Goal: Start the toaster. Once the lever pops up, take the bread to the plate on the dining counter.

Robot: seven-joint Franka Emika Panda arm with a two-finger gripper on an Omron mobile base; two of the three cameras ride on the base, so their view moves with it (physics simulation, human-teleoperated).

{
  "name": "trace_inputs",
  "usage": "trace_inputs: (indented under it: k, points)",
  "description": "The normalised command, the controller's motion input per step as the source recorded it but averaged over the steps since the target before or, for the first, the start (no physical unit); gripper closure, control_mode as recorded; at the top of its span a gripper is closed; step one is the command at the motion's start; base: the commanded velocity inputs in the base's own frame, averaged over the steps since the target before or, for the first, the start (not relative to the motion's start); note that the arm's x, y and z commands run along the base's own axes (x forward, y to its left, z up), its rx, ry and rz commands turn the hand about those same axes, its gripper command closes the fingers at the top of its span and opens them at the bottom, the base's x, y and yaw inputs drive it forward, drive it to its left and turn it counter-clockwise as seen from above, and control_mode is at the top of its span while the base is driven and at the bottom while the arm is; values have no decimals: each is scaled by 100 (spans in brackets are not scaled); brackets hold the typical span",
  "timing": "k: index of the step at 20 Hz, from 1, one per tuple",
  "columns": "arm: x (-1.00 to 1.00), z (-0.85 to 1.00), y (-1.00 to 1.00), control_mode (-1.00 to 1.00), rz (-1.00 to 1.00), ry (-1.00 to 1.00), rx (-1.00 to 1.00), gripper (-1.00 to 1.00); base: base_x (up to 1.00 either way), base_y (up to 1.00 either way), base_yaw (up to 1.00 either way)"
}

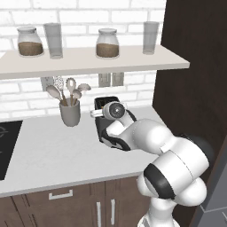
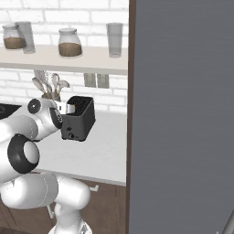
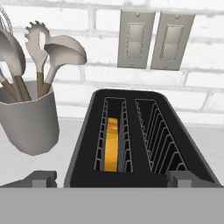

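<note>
The dark grey toaster (image 3: 140,135) stands on the kitchen counter against the brick wall. The bread (image 3: 112,146) sits on edge deep in its left slot, only the golden-orange crust showing. The right slot is empty. My gripper (image 3: 111,179) hovers open just above the toaster's near edge, fingertips (image 3: 41,177) spread wide and holding nothing. From the left base, my arm covers most of the toaster (image 1: 105,103), with the gripper (image 1: 98,113) at its top. From the right base, the toaster (image 2: 80,119) shows its small knob low on the front, the gripper (image 2: 68,109) at its upper left. The plate and the dining counter are out of view.
A grey utensil cup (image 1: 70,113) with spoons stands just left of the toaster. A shelf (image 1: 88,60) with jars and glasses hangs overhead. A tall dark cabinet (image 1: 190,88) closes off the right. A black cooktop (image 1: 6,146) lies at the far left. Light switches (image 3: 135,39) are behind the toaster.
</note>
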Motion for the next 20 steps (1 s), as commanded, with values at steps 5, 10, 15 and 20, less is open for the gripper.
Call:
trace_inputs:
  k: [5, 10, 15, 20]
  points:
    - [0, 0, 0, -100, 0, 0, 0, -100, 0, 0, 0]
    - [0, 0, 0, -100, 0, 0, 0, -100, 0, 0, 0]
    - [0, 0, 0, -100, 0, 0, 0, -100, 0, 0, 0]
    - [0, 0, 0, -100, 0, 0, 0, -100, 0, 0, 0]
